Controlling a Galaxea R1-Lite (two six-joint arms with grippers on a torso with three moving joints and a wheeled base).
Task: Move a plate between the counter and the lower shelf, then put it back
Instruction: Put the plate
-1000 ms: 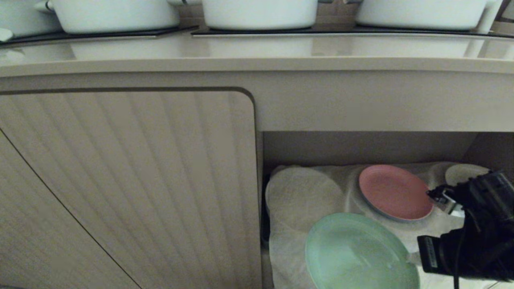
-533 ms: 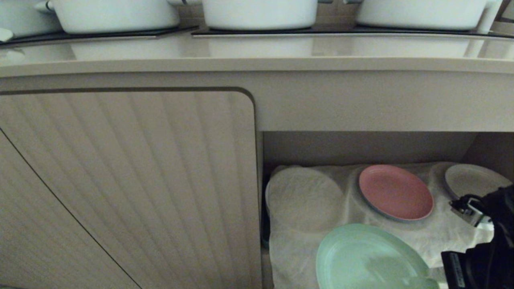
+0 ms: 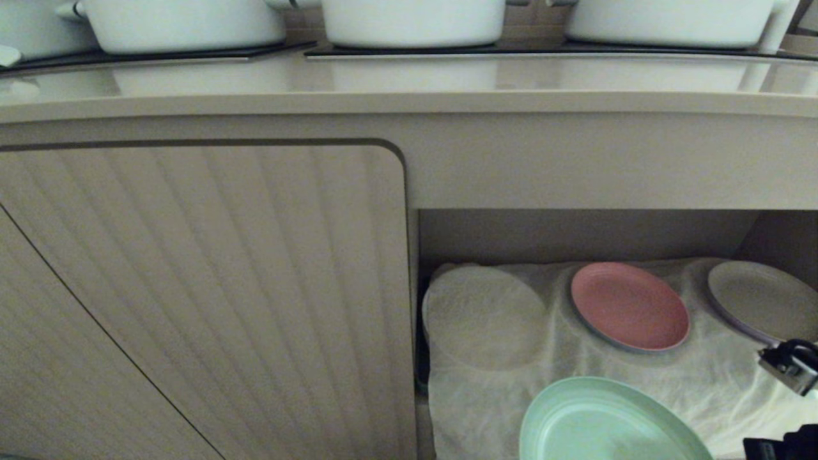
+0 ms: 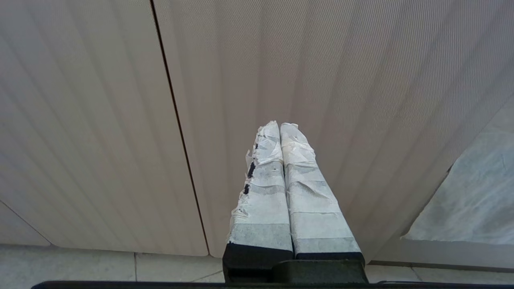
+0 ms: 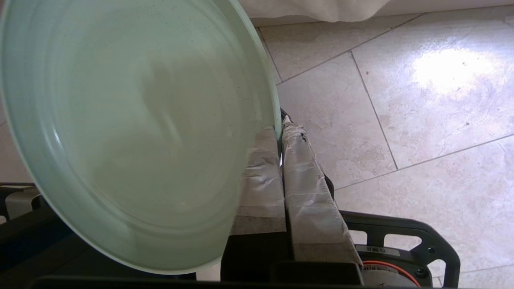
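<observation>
My right tool (image 5: 280, 130) is pinching the plate (image 5: 132, 132) by its rim, 2 taped fingers (image 5: 261, 176) pressed tight on the edge, 1 on each face of the rim. The plate hangs tilted over the tiled floor (image 5: 401, 100), out in front of the shelf (image 3: 575, 236) and clear of the white cloth (image 3: 511, 396). From the head cam I only catch the upper part of the plate at the bottom edge of the picture, in front of the cloth, and just a bit of the right arm (image 3: 789, 367) poking in at the far right.

Inside the shelf, a pink plate (image 3: 629, 306) sits in 1 of the round hollows in the cloth, and a pale plate (image 3: 760, 300) sits to the right of it near the side wall. The hollow (image 3: 486, 316) on the left side holds nothing that I can see. The mint plate is well apart from the pink one, nearer to me.

Up top, the counter (image 3: 409, 80) carries 4 white pots (image 3: 412, 22) on the black cooktop panels (image 3: 543, 50); only their lower halves show.

The left tool (image 4: 280, 126) is parked, fingers pressed together with nothing between them, pointing at the ribbed cabinet door (image 4: 321, 80) left of the shelf. A corner of the white cloth shows at the edge of that view, and some floor tile under the door.
</observation>
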